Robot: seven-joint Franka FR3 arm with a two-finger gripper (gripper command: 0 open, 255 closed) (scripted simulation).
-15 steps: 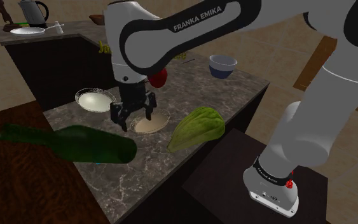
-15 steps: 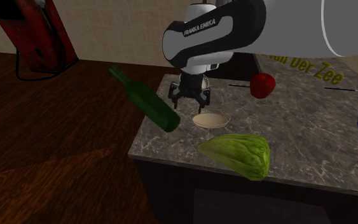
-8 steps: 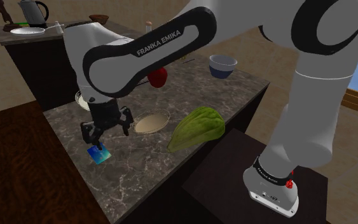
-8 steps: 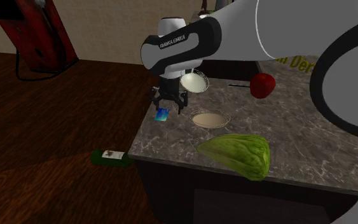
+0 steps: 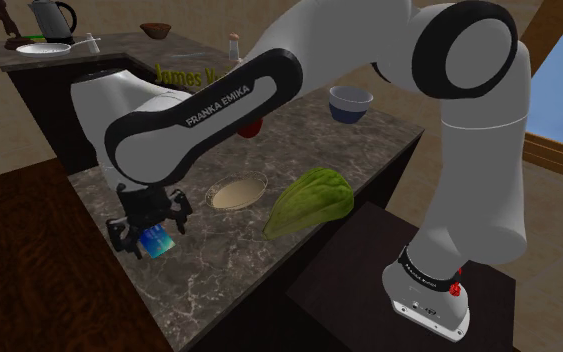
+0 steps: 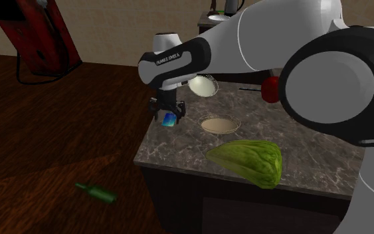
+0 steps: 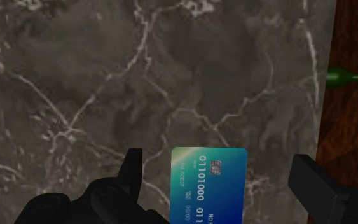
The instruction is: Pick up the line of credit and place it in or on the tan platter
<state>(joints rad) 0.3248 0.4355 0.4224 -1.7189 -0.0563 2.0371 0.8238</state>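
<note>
The line of credit is a blue-green bank card (image 7: 208, 184) lying on the dark marble counter (image 7: 107, 83) near its edge. My gripper (image 7: 218, 159) is open, and the card sits between the fingers (image 7: 133, 173) without touching either one. In the shoulder view the gripper (image 5: 149, 232) hovers just over the card (image 5: 157, 242) at the counter's near left corner. The tan platter (image 5: 237, 192) lies a short way to the right of it, bare inside. From the second exterior view the card (image 6: 170, 119) is under the gripper (image 6: 169, 112), left of the platter (image 6: 218, 124).
A big green cabbage (image 5: 309, 200) lies right of the platter. A red apple (image 6: 270, 88), a white bowl (image 6: 203, 85) and a blue bowl (image 5: 350, 101) stand farther back. A green bottle (image 6: 95, 193) lies on the wooden floor beside the counter.
The gripper has moved from over the platter to the counter's corner and come down over the card. The green bottle has fallen off the counter onto the floor.
</note>
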